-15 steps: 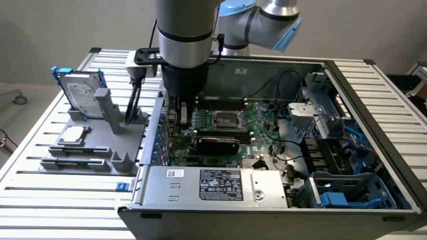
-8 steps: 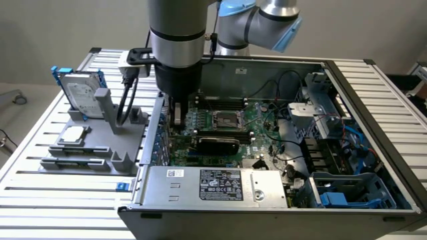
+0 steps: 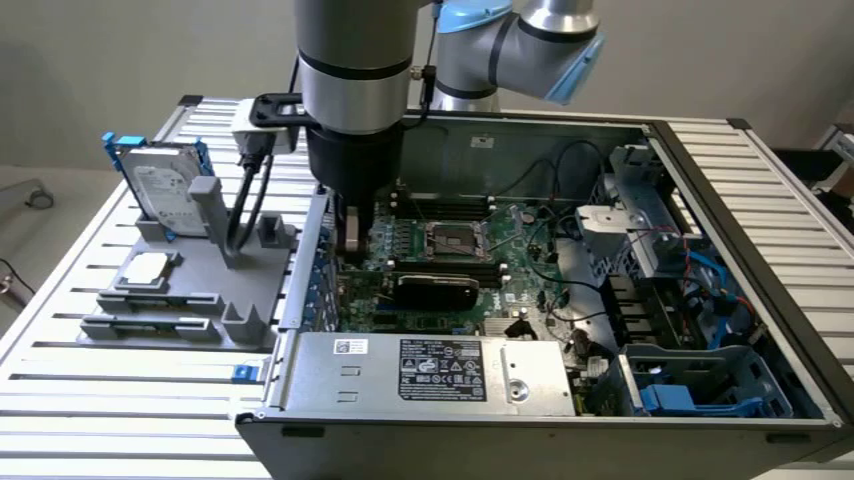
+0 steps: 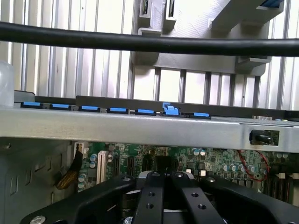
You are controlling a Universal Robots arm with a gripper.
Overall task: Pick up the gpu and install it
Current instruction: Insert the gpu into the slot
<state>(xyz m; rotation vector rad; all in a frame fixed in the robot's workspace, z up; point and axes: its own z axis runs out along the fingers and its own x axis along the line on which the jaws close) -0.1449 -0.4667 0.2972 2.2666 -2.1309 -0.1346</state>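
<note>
Standing on a slatted aluminium table (image 3: 80, 300) before a beige wall (image 3: 120, 50) — the open computer case (image 3: 747, 200); the tool's (image 3: 352, 235) grip is empty.

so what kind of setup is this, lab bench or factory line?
Likely a lab test bench for PC assembly: an open computer case on a slatted aluminium table, with a grey parts fixture holding a hard drive.

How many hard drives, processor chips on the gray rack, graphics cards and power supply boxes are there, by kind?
Hard drive: 1
Processor chip: 1
Graphics card: 1
Power supply box: 1
Total: 4
</note>
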